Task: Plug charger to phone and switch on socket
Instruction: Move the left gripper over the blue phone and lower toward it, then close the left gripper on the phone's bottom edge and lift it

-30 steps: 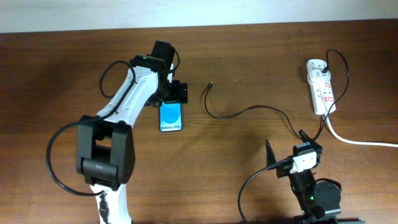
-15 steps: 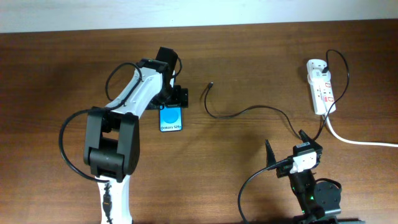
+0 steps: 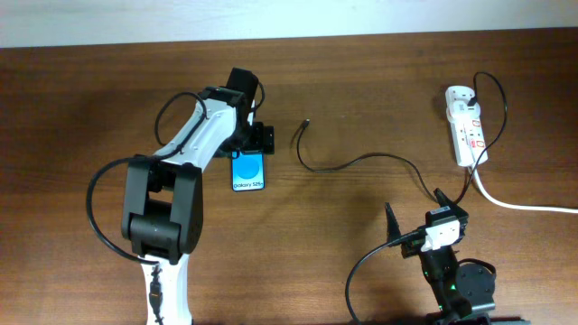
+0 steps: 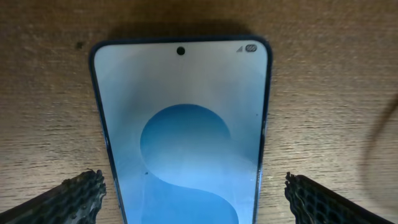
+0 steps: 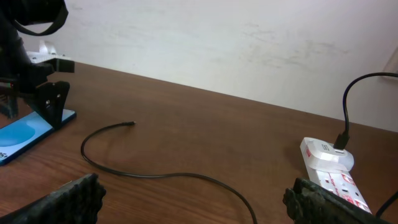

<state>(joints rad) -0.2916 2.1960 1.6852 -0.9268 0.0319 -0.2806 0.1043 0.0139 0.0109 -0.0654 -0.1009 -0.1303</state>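
**Left fingers astride the phone, cable unplugged**

Flat on the brown wooden table (image 3: 90,90), left of centre: slim black-edged smartphone (image 3: 248,170) (image 4: 181,137) (image 5: 25,134), blue screen up, dark "Galaxy S25" text towards the near edge. Above its far end, the left gripper (image 3: 256,137) (image 4: 193,182), ribbed black fingers (image 4: 84,193) spread wide, one on each side of the handset, clamped on nothing.

To the right of the phone and apart from it: small plug tip (image 3: 307,121) (image 5: 132,124) of the long thin black charger cable (image 3: 361,161) (image 5: 149,174), lying loose on the wood, curving right towards the white oblong power strip (image 3: 466,126) (image 5: 329,171) at far right. Red switches on the strip; on or off, cannot tell. Thick white lead (image 3: 515,203) trailing off right.

Near right, well clear of everything: right gripper (image 3: 417,212) (image 5: 196,196), fingers apart, empty.
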